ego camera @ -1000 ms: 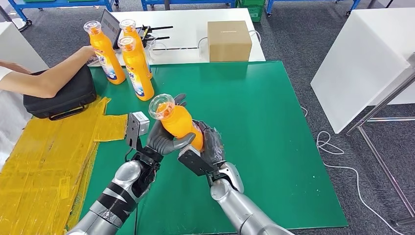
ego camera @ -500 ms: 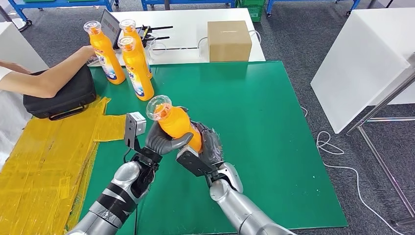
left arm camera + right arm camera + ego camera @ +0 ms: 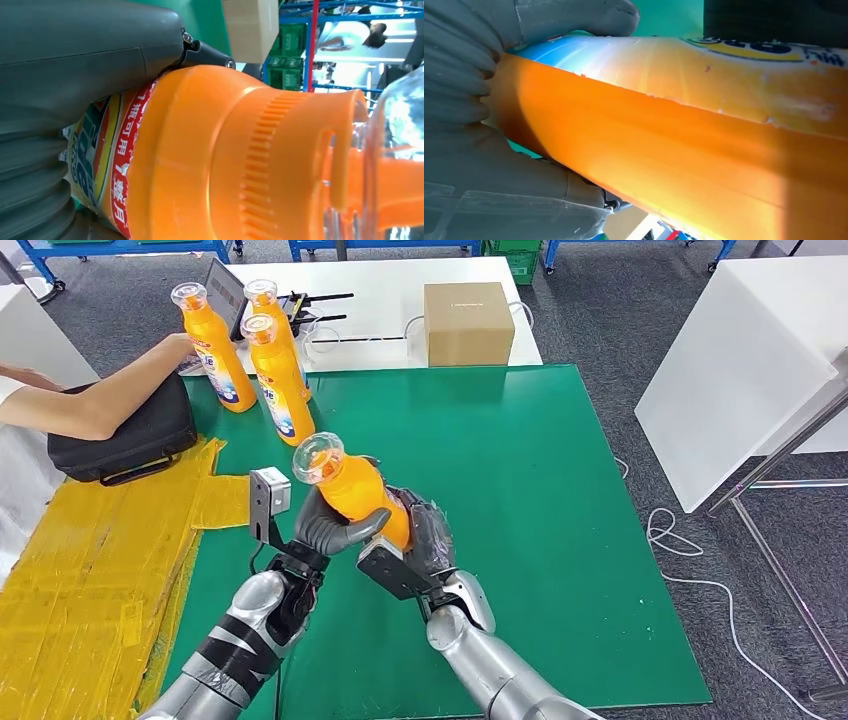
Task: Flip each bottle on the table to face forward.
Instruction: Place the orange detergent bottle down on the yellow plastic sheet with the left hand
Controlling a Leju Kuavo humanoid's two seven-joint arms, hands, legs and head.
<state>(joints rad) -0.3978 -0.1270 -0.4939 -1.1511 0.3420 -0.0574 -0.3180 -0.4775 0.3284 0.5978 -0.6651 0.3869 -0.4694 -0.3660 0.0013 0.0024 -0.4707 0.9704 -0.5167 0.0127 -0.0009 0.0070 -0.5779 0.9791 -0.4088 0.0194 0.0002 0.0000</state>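
An orange bottle (image 3: 355,490) with a clear cap is held tilted above the green mat (image 3: 560,490), cap toward the far left. My left hand (image 3: 335,525) grips its upper body from below; my right hand (image 3: 425,540) holds its lower end. The left wrist view shows the bottle's (image 3: 225,160) ribbed orange neck and red label under my index finger. In the right wrist view my right hand (image 3: 469,100) wraps the bottle's (image 3: 684,145) orange side. Three more orange bottles (image 3: 280,380) stand upright at the mat's far left corner.
A person's arm (image 3: 90,400) rests on a black case (image 3: 125,435) at the far left, hand near the standing bottles. Yellow sheeting (image 3: 90,570) lies left of the mat. A cardboard box (image 3: 468,322) sits on the white table behind. A white table (image 3: 750,360) stands right.
Both hands have carried the held bottle slightly to the left and away from me, its cap end shifting left. The standing bottles and the person's arm stay put.
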